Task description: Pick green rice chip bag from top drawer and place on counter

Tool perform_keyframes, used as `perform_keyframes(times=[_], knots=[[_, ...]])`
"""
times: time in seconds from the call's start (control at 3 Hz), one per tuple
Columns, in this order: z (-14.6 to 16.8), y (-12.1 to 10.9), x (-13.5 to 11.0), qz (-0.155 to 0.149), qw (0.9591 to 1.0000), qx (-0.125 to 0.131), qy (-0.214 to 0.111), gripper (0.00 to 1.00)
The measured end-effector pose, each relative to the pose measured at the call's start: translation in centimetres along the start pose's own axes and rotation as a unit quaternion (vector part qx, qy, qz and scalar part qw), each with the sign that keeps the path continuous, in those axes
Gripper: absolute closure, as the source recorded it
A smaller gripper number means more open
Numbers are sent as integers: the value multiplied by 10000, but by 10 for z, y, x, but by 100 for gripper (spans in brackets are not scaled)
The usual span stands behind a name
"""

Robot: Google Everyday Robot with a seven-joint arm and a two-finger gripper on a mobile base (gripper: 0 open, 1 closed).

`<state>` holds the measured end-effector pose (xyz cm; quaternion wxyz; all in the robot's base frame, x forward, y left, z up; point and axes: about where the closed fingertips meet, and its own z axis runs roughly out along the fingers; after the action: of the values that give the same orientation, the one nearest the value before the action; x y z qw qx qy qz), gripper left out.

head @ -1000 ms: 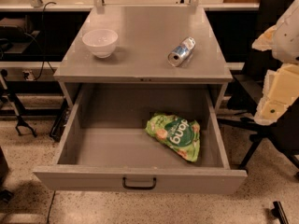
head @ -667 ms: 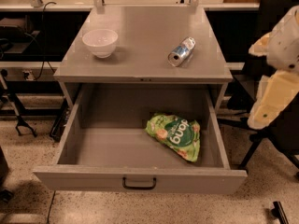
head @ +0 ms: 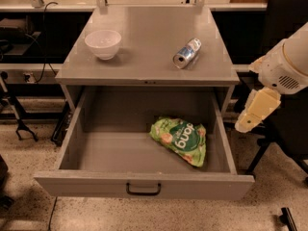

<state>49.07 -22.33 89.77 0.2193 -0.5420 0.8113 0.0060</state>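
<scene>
The green rice chip bag (head: 180,139) lies flat on the floor of the open top drawer (head: 144,183), in its right half near the right wall. The counter (head: 147,47) is the grey top of the cabinet, just above the drawer. My gripper (head: 256,110) is a cream-coloured piece hanging from the white arm (head: 284,64) at the right edge of the view. It is outside the drawer, to the right of its right wall, above and to the right of the bag, and holds nothing that I can see.
A white bowl (head: 103,43) stands on the counter's left side. A silver-blue can (head: 186,53) lies on its side at the counter's right. A black chair (head: 288,129) stands right of the cabinet, behind the arm. Shelving and cables are at the left.
The arm and gripper have moved left and slightly down, closer to the drawer's right side. The bag, bowl, can and drawer have not moved.
</scene>
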Motion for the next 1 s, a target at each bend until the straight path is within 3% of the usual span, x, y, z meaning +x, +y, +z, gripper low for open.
perform_keyframes(times=[0.67,1.0], knots=[[-1,3,0,25,10000,14,-35,0],[3,5,-3,-66,9994,33,-334,0]])
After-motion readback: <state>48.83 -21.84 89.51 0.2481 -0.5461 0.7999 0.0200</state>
